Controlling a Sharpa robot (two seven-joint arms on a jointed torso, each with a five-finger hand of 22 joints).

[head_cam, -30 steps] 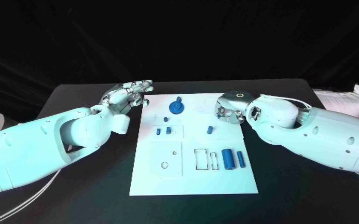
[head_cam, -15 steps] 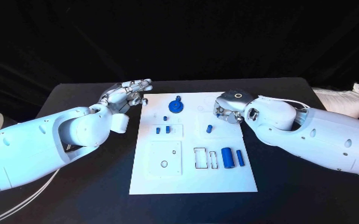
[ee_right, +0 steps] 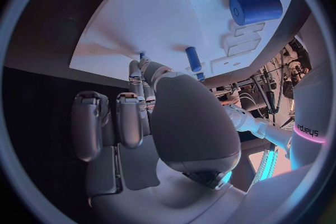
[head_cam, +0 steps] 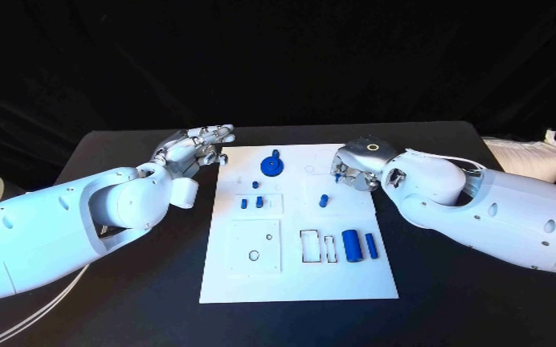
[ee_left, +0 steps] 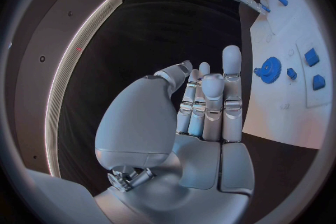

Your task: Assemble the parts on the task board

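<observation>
The white board (head_cam: 299,275) is lying lengthwise in the middle of the black table (head_cam: 464,299), with wide bare strips of table running along both of its long sides and a narrower strip at its far end. On the board, a blue gear (head_cam: 271,165) is sitting near the far end, two small blue pegs (head_cam: 251,202) are standing side by side left of centre, a single short peg (head_cam: 323,199) is standing right of centre, and a thick blue cylinder (head_cam: 351,246) and a thinner one (head_cam: 372,244) are lying next to each other near the right edge, just beside two rectangular cut-outs (head_cam: 319,246).

The left hand (head_cam: 193,147) is hovering just off the board's far left corner, over bare table, palm turned inward, fingers (ee_left: 231,75) extended close together and holding nothing.

The right hand (head_cam: 353,169) is reaching over the board's far right edge, palm down. Its fingers (ee_right: 133,75) are pinching a small blue part (ee_right: 142,56) at their tips, above the white surface.
</observation>
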